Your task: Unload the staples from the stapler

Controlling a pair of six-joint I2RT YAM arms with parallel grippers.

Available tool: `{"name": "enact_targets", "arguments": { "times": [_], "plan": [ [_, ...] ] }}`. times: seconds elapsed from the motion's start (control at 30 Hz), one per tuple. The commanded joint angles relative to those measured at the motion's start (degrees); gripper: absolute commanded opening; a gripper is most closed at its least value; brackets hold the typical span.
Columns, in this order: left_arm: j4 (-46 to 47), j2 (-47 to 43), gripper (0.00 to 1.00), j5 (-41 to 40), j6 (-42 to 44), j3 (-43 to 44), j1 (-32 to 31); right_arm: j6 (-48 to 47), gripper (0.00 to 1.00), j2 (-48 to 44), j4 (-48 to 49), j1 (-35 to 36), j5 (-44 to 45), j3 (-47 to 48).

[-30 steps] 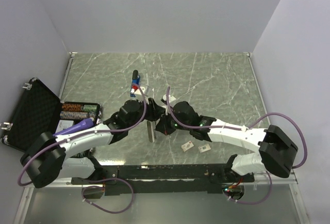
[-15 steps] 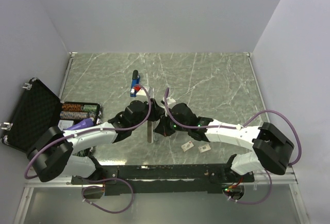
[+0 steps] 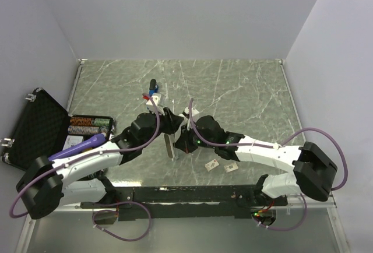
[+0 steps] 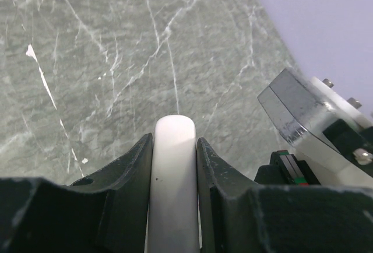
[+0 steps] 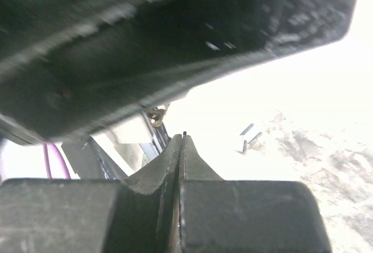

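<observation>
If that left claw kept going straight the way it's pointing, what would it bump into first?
Most likely the marble table. In the wrist view, nothing else shows ahead of the left gripper, shut on a white bar. Depth is unclear.

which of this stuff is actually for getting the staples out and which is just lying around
For the job:
- stapler
- left gripper, clamped on a white bar (its use is unclear)
- staples: none to be seen

Just lying about:
- black case
- poker chips
- purple pen
- two small cards
</observation>
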Motion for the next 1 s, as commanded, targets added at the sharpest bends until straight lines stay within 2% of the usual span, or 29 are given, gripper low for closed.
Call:
{"name": "enact_targets", "arguments": {
  "times": [0.0,0.23,0.47,0.6,0.83,0.97],
  "plan": [
    [0.2,-3.9,0.01,-0.6,0.2,2.9,-0.2,-3.2,0.00,-3.7,-3.0,0.7,4.2,3.4],
    [-2.5,-8.2,0.01,0.5,1.1,3.8,-0.2,-8.1,0.00,-6.5,-12.0,0.7,13.3,7.9],
    [-5.4,-12.2,0.01,0.2,2.3,5.3,-0.2,-10.1,0.00,-9.5,-20.6,0.8,17.4,12.5],
    [-6.4,-13.3,0.01,-1.3,3.7,6.6,-0.2,-10.4,0.00,-12.4,-24.4,0.8,11.4,14.7],
    [-5.7,-12.5,0.01,-4.0,5.8,9.2,-0.2,-8.6,0.00,-13.8,-25.0,2.6,-7.3,15.4],
    [-5.2,-11.2,0.01,-4.0,6.7,11.3,-0.2,-8.6,0.00,-12.6,-22.6,6.4,-10.7,15.4]
  ]
}}
